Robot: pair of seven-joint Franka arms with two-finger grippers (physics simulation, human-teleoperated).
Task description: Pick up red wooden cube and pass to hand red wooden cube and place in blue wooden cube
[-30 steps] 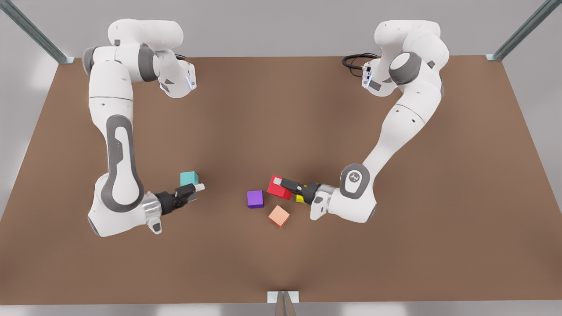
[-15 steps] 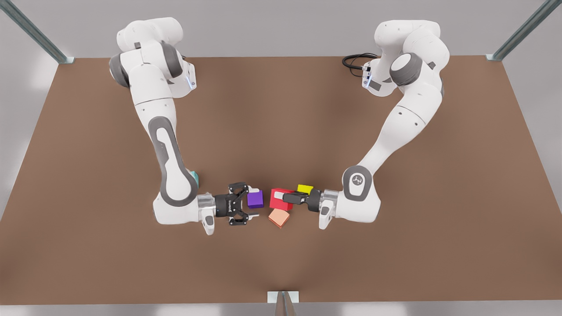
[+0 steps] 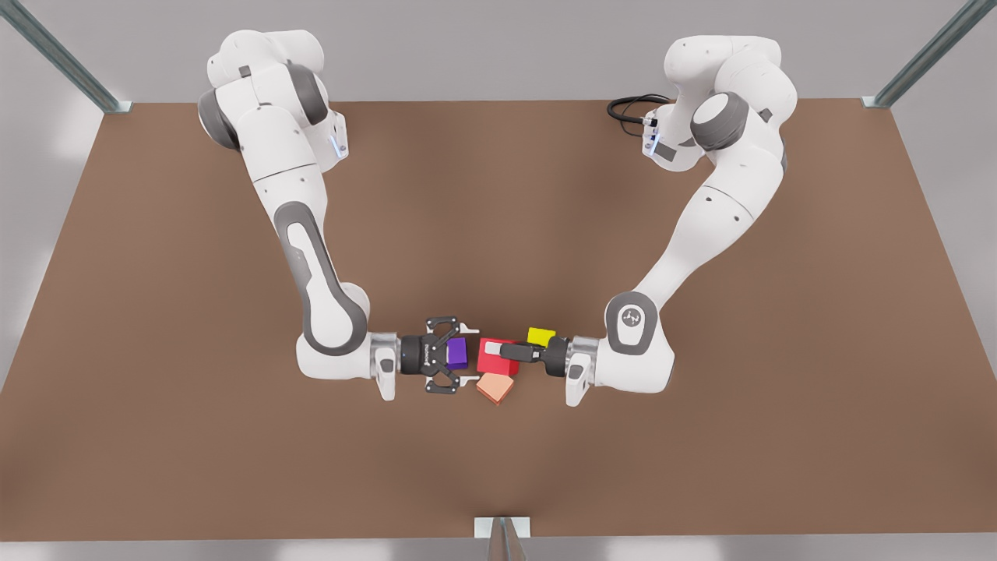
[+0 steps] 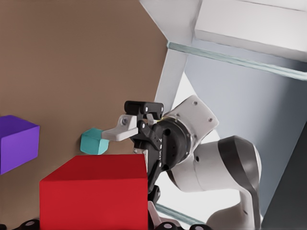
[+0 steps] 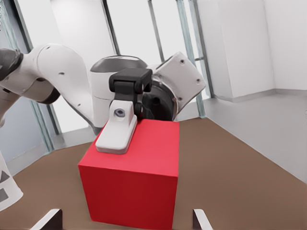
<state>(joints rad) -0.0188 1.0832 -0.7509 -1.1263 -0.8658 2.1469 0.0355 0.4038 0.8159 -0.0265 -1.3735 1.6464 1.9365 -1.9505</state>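
Pinching the small bright red wooden cube [image 3: 495, 361] aloft mid-table, the left gripper [image 3: 498, 354] leaves its free faces exposed so the right gripper [image 3: 466, 354], fingers spread just beside it, can take over

This is a simulated robot test cell, not a home. Two white jointed arms [image 3: 311, 257] stand on a plain flat brown table [image 3: 498, 202]. Grey metal frame posts [image 3: 927, 54] rise at its corners, and bare pale grey walls [image 3: 498, 47] are around it.
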